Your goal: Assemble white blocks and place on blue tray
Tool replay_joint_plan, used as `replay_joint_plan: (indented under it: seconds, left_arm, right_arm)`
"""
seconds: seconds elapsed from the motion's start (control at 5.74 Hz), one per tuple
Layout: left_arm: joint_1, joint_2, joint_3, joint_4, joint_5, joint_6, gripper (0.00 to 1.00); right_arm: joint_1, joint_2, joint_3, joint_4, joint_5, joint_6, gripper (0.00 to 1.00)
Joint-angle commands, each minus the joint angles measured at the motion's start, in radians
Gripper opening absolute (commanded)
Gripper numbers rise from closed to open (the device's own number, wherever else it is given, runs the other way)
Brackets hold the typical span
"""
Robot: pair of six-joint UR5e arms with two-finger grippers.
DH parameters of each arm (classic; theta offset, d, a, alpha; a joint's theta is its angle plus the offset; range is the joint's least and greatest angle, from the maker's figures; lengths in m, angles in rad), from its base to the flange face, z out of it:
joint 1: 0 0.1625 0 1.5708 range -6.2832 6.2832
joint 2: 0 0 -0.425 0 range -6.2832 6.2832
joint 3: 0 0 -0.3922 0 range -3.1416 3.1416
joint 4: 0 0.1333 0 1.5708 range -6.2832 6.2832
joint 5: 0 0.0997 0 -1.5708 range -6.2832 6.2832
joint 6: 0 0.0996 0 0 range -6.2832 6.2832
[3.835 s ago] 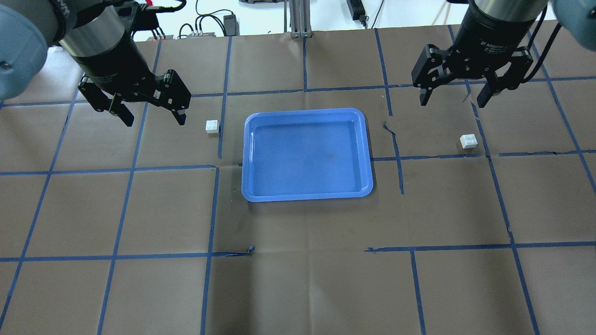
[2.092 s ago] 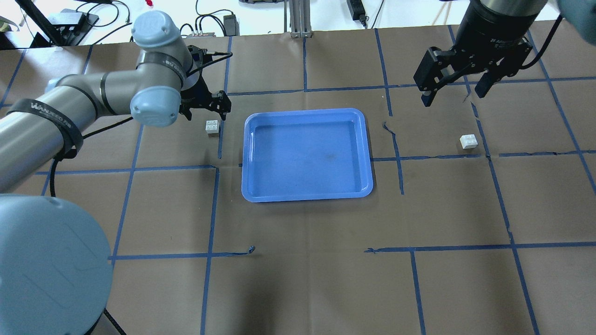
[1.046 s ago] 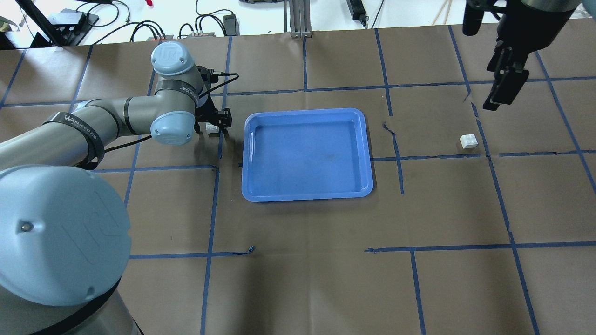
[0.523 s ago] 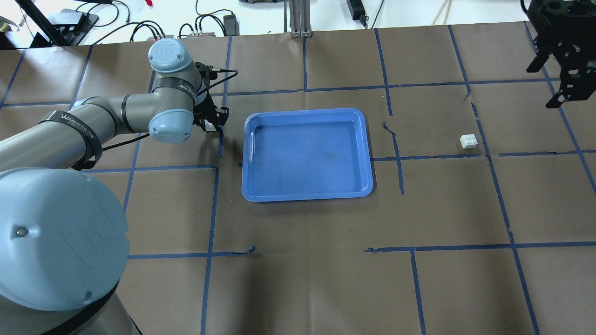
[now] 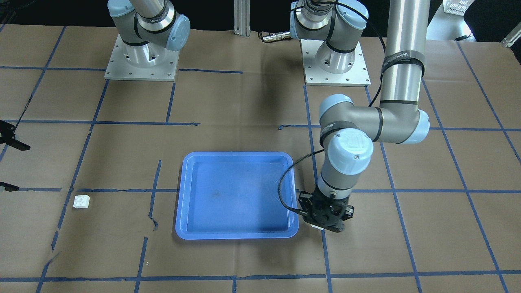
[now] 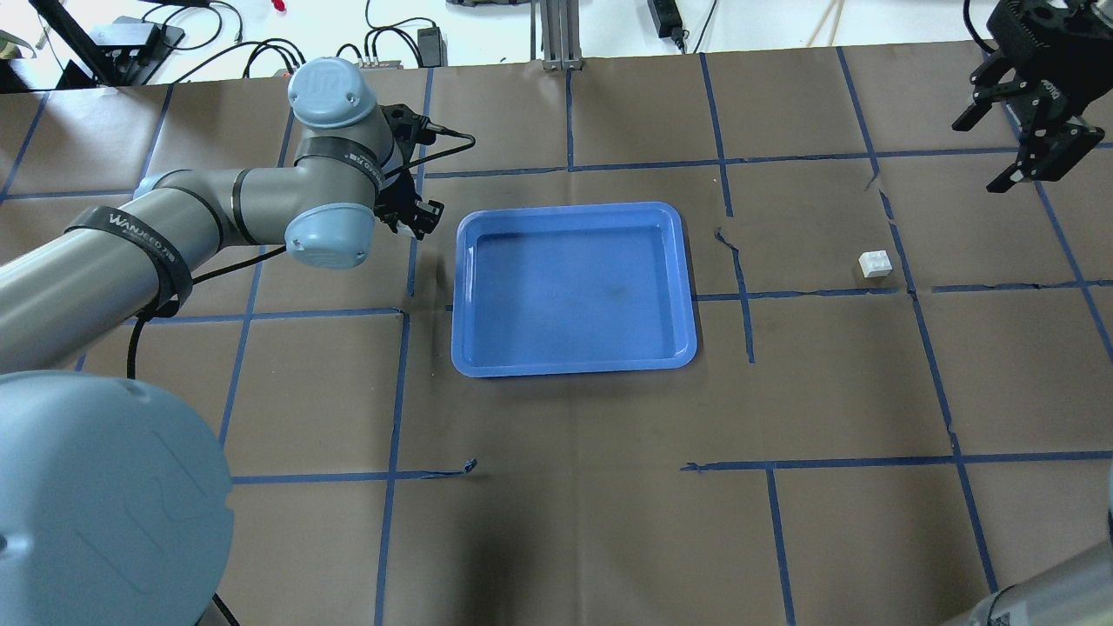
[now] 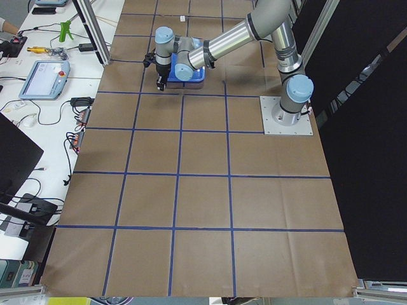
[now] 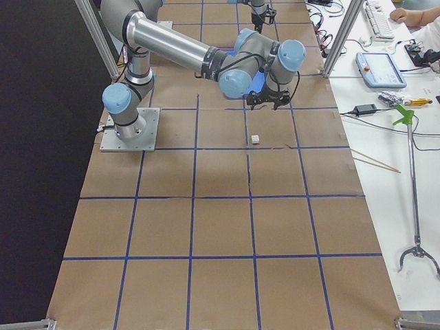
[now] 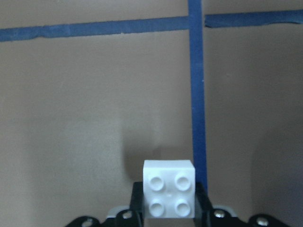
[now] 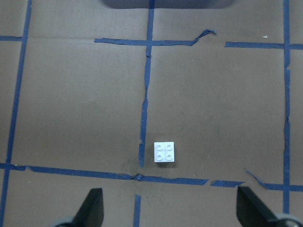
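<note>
The left claw [image 6: 410,216] is pressed together on 1 white block [image 9: 169,195]. It pinches 2 opposite sides, and the 4 studs face the wrist camera. This is the fresh change. In the last two earlier overhead shots the claw straddles the block as it sits on the worktop [image 6: 565,522], on the tray's side toward the left edge. Now that patch of brown paper is bare, and the wrist view shows the block's shadow lying apart from it on the paper. I judge from this that the block is lifted clear. The first pick looks done, which leaves 1 block to collect.

The right claw [image 10: 173,208] is spread wide, holding and touching nothing. It now hangs out toward the worktop's far right corner, further out than a second ago. Its wrist camera looks down on the other white block [image 6: 875,263]. That block shows ahead of the fingers, not yet between them, so the right claw has still to come down and close.

The other white block lies flat with its studs up, toward the worktop's right edge and just beside a crossing of blue tape lines [image 10: 142,176]. It is well apart from the blue tray [image 6: 574,209]. The tray sits in the middle of the worktop, a little toward the far edge, with neither block in it yet.
</note>
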Motion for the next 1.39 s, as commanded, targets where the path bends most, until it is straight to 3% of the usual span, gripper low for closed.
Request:
replay_joint_plan:
  seconds: [0.0,0.52,0.87,1.22]
  left_arm:
    - [-0.130,0.027,0.000,-0.003,-0.006,0.405,0.02]
    - [-0.281,-0.010,-0.004,-0.003,-0.008,0.767,0.03]
    - [-0.292,-0.041,-0.007,-0.017,-0.008,0.835,0.03]
    - [-0.292,-0.042,-0.006,-0.099,-0.032,0.826,0.03]
  right_arm:
    - [-0.064,0.097,0.010,-0.052,0.139,-0.162,1.00]
    - [-0.106,0.207,0.066,-0.067,0.297,-0.284,1.00]
    - [-0.106,0.246,0.164,-0.188,0.329,-0.302,1.00]
    - [-0.106,0.266,0.188,-0.195,0.326,-0.292,1.00]
